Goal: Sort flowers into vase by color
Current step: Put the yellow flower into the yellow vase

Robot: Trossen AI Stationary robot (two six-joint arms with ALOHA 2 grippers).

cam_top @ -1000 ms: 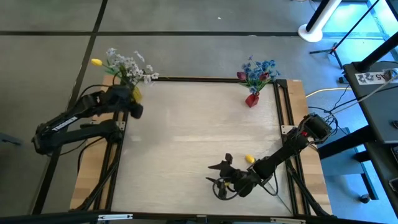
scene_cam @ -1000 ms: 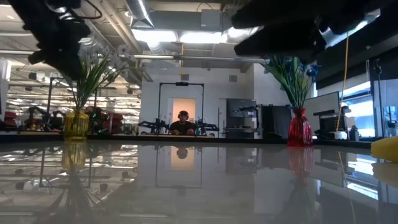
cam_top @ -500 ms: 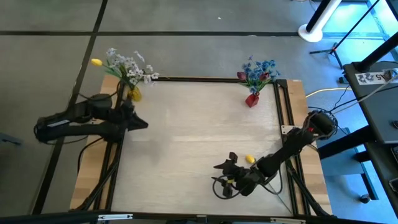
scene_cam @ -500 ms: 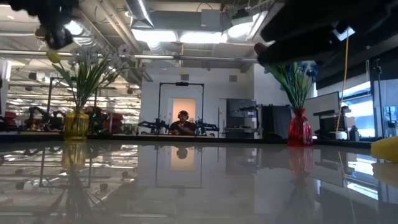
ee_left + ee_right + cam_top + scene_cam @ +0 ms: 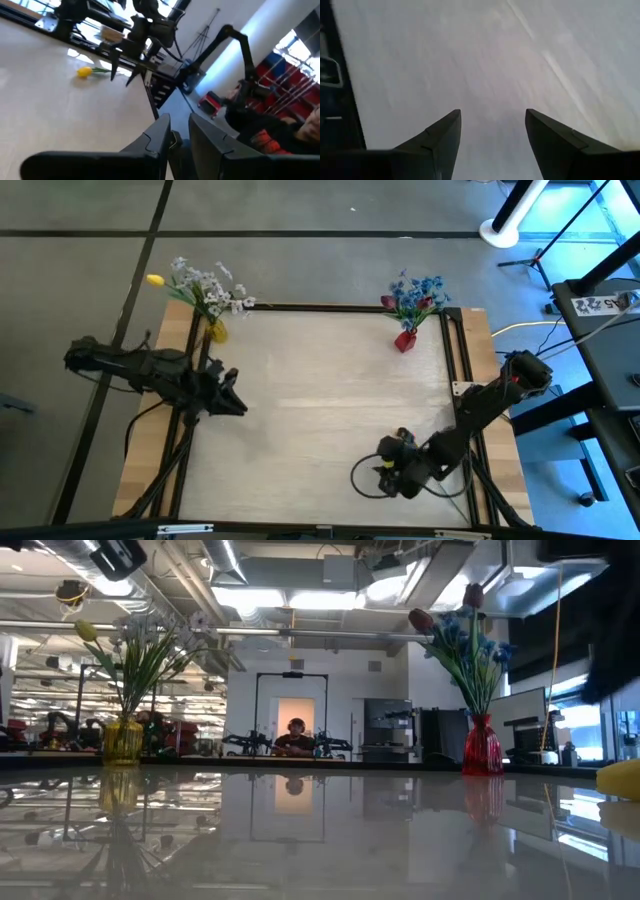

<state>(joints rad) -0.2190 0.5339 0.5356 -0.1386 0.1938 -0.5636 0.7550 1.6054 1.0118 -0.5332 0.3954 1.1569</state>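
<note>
Yellow tulip (image 5: 85, 72): loose on the table, under the right arm, unsorted.
Right gripper (image 5: 492, 135): spread, empty, low beside the tulip, likely lining up.
Left gripper (image 5: 176, 134): nearly together, empty, near yellow vase (image 5: 216, 332).

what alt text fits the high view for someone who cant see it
Overhead of a pale table: a yellow vase of white and yellow flowers at one far corner, a red vase of blue flowers at the other. The left gripper and the right gripper carry nothing.
</note>
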